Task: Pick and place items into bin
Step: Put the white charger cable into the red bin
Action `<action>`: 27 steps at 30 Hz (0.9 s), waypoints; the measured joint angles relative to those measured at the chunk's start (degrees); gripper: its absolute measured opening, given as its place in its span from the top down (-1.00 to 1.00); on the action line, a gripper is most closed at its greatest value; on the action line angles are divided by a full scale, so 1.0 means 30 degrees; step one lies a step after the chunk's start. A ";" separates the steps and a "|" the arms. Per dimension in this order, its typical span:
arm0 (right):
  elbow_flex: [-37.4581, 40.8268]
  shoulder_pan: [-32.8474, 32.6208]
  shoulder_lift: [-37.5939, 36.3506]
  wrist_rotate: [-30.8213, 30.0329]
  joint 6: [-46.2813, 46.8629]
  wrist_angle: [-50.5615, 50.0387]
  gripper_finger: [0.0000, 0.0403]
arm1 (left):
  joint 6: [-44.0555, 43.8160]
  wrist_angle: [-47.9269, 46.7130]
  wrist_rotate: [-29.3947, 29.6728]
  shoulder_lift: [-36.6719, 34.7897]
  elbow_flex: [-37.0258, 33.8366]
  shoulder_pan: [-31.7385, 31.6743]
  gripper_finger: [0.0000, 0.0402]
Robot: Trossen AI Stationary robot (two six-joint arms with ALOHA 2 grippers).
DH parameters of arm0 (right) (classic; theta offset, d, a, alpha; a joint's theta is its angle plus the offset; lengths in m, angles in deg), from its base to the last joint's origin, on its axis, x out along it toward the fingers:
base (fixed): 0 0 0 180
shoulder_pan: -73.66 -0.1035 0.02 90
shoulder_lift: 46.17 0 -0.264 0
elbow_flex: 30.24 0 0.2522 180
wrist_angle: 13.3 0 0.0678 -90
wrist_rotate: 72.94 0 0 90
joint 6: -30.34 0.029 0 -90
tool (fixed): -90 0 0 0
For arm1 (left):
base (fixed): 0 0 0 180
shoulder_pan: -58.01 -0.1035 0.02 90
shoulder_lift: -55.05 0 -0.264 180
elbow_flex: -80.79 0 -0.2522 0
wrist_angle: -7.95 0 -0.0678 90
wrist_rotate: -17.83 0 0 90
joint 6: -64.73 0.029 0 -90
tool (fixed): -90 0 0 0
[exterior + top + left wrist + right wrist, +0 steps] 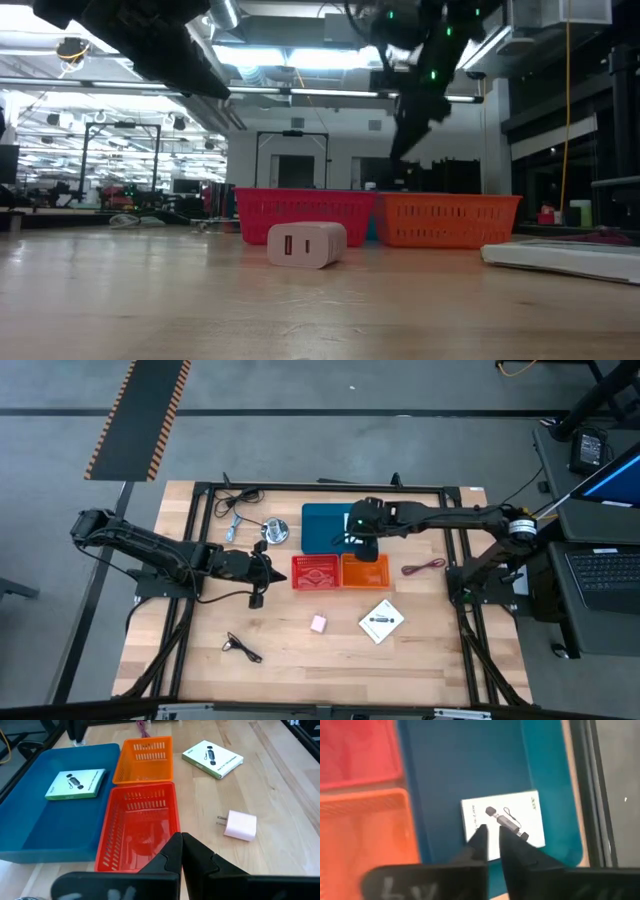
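One white card [502, 825] printed with a black pen shape lies flat on the floor of the blue bin [322, 525]. My right gripper [490, 837] hovers just above it, shut and holding nothing. A second card [381, 622] and a pale cube with plug prongs [319, 623] lie on the table near its front. A thin black cable [243, 647] lies front left, and more cables [240, 500] lie at the far left. My left gripper [181, 842] is shut and holds nothing, just left of the red basket [315, 572].
An orange basket [365, 572] stands right of the red one, both in front of the blue bin. A round silver disc [276, 530] lies left of the bin. A reddish cable [423, 567] lies right of the orange basket. A black frame borders the table.
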 joint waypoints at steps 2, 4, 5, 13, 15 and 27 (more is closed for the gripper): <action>-0.0622 -0.0440 -0.0204 -0.0071 0.0463 -0.0409 0.96 | 0.0000 0.0000 -0.0003 0.0000 0.0000 0.0000 0.99; -0.1019 -0.0987 -0.0492 -0.0237 0.0970 -0.0681 0.98 | 0.0000 0.0000 -0.0001 0.0000 0.0000 0.0000 0.99; -0.1127 -0.1302 -0.0693 -0.0299 0.1177 -0.0774 0.99 | 0.0000 0.0000 0.0000 0.0000 0.0000 0.0000 0.99; 0.0276 -0.4819 -0.2516 -0.2138 0.3907 0.0333 1.00 | -0.0007 -0.0333 -0.0014 0.0000 0.0000 0.0000 0.99; 0.1449 -0.5664 -0.2896 -0.2286 0.4301 0.2062 1.00 | -0.0002 -0.0386 -0.0014 0.0000 0.0000 0.0000 0.99; 0.9348 -0.7757 -0.4122 -0.2291 0.3725 1.7622 1.00 | -0.0762 -0.0584 -0.0010 0.0000 0.0000 0.0000 0.99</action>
